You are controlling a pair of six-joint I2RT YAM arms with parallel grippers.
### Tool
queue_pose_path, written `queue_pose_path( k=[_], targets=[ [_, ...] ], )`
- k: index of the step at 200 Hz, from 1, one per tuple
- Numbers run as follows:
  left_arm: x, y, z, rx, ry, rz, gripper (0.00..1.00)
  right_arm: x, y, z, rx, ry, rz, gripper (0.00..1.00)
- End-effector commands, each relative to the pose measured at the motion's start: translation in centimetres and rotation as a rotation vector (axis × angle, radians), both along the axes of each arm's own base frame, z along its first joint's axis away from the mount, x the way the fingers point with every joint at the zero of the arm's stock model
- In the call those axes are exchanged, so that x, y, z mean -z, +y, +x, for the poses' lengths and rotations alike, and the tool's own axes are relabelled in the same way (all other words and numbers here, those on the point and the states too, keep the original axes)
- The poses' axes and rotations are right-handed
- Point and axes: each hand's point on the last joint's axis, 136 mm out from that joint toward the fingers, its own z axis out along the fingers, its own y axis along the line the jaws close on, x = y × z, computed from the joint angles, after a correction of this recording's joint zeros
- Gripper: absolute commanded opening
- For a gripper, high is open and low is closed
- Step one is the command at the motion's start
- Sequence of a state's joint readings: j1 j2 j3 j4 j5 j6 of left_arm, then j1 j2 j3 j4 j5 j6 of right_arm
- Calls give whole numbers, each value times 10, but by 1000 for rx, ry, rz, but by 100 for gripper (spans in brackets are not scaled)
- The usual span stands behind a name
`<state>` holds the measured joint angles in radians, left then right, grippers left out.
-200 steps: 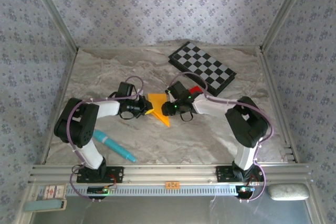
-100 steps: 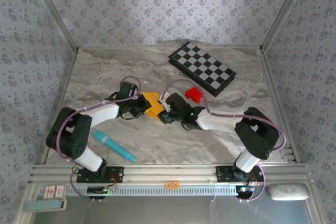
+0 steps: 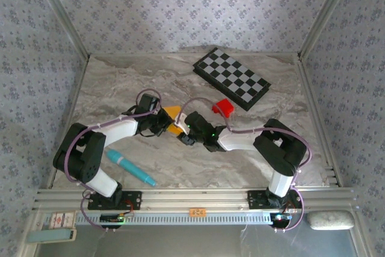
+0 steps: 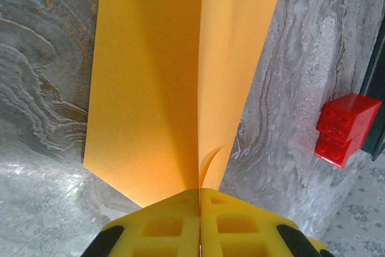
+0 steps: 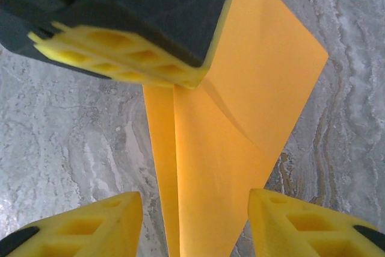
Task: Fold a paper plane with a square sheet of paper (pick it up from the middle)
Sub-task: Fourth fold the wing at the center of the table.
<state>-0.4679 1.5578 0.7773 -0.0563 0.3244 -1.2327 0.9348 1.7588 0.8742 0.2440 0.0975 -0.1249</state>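
At mid-tabletop (image 3: 120,82), we locate the orange sheet of paper (image 4: 150,76), folded along a centre crease, between the two claws. We see the left claw (image 4: 200,200) closed tight on the crease at the sheet's edge. The right claw (image 5: 194,206) stands partly open, its fingers spread to either side of the sheet's pointed end. A red block (image 4: 346,127) sits nearby, apart from the sheet.

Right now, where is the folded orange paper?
In the top view it's mid-table: the folded orange paper is pinched by the left gripper, the open right gripper facing it, the red block beyond to the right.
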Motion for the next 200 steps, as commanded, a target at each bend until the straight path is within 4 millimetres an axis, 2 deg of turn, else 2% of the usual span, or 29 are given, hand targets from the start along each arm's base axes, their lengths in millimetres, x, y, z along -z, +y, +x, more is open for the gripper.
queue_pose_path(
  k=[1,106,170,200],
  targets=[
    [-12,-5,4,-21,-9,-22,7,3,6,3,-21,-18,-15,47],
    [-16,-7,3,-28,2,-53,9,20,2,7,-18,4,-78,24],
    [-17,-3,3,-37,7,-66,10,26,-2,7,-24,17,-114,21],
    [-21,2,6,-52,-3,-72,10,24,-3,7,-19,12,-118,11]
  ],
)
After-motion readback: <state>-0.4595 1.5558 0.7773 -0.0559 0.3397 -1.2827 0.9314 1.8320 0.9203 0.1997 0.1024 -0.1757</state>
